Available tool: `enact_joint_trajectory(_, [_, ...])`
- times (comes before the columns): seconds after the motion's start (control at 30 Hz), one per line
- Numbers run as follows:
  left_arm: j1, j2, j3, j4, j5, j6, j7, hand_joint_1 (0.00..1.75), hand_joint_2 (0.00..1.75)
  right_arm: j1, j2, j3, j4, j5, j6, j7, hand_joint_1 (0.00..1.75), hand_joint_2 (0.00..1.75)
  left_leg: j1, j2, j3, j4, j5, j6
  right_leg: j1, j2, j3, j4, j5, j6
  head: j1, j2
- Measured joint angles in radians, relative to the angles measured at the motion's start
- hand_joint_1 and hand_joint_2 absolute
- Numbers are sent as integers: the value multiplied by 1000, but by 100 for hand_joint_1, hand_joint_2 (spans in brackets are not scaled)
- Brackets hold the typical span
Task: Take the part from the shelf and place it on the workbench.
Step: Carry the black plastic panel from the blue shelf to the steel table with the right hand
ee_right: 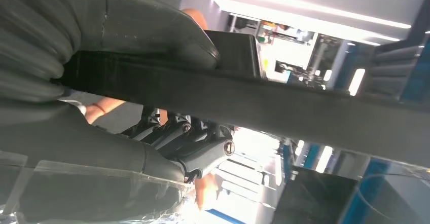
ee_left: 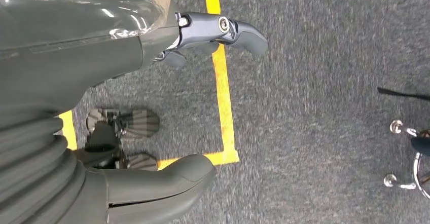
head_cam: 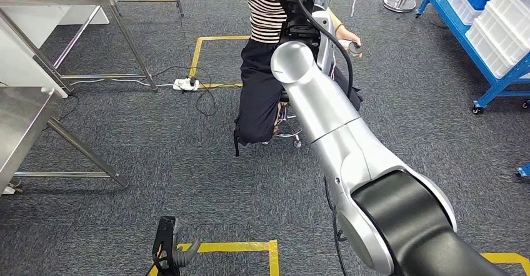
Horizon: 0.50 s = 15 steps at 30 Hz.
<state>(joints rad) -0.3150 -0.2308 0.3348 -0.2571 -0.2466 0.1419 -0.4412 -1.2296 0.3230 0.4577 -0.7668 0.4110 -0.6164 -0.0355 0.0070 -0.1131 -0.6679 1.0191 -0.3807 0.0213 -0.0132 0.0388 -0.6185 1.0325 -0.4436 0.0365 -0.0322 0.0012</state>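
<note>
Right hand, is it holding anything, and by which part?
Yes. The right hand grips a long flat black part across its width, thumb on one face, fingers on the other.

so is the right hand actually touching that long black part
Touching. In the right wrist view the right hand grips the long black part: the thumb lies along one side and the dark fingers curl against the other, no gap visible.

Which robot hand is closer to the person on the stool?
Right. The right hand is raised just beside the person, gripping a long black part. The left hand hangs low near the floor, well away.
</note>
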Motion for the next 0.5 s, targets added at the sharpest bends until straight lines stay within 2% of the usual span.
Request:
enact_joint_trajectory(0.03, [0,1,0,0,0,-3,1,0,175,-5,1,-4,12,-2,0,-2,175,175,3,-3,-3,-1,1,-5,0,-8,1,-2,3,-6,0,0])
enact_joint_trajectory(0.1, [-2,3,0,0,0,-8,2,0,175,-15,2,-8,32,-4,0,-4,175,175,2,29,-18,25,-17,-15,-3,-24,6,-8,6,-19,-5,0])
enact_joint_trajectory(0.17, [-6,4,-1,-1,-1,-11,3,0,175,-31,2,-9,51,-8,0,-5,175,175,1,82,-67,124,-67,-22,-1,-40,9,-10,5,-31,-13,0])
enact_joint_trajectory(0.23, [-9,5,-1,-1,-2,-15,3,0,175,-41,1,-10,71,-15,0,-5,175,175,5,104,-129,246,-112,-27,3,-58,10,-10,3,-38,-16,0])
enact_joint_trajectory(0.27, [-10,5,-2,-1,-4,-16,3,0,175,-43,2,-10,82,-18,0,-5,175,175,6,107,-144,272,-115,-28,5,-68,11,-10,1,-40,-16,0])
enact_joint_trajectory(0.3, [-11,5,-4,-1,-5,-18,3,0,175,-44,2,-10,91,-21,0,-6,175,175,6,111,-140,261,-100,-28,5,-78,12,-10,0,-41,-17,0])
enact_joint_trajectory(0.33, [-12,6,-5,-1,-6,-20,3,0,175,-46,2,-10,99,-26,-1,-8,175,175,7,117,-116,213,-73,-27,6,-86,13,-10,-2,-41,-17,0])
enact_joint_trajectory(0.4, [-17,5,-9,-1,-11,-20,4,0,175,-55,1,-11,111,-40,-2,-19,175,175,2,154,-44,83,-23,-22,12,-101,15,-8,-6,-38,-18,0])
enact_joint_trajectory(0.43, [-21,4,-11,-2,-15,-19,4,0,175,-61,1,-11,116,-48,-2,-26,175,175,-2,168,-18,38,-12,-18,16,-106,15,-8,-8,-35,-17,0])
enact_joint_trajectory(0.47, [-23,4,-13,-2,-18,-17,4,0,175,-66,1,-11,119,-55,-2,-32,175,175,-5,177,-5,16,-11,-14,20,-110,14,-7,-10,-32,-16,0])
enact_joint_trajectory(0.5, [-25,3,-15,-2,-20,-15,4,0,175,-69,0,-11,122,-60,-3,-35,175,175,-8,177,-2,12,-13,-11,23,-112,13,-6,-11,-30,-15,0])
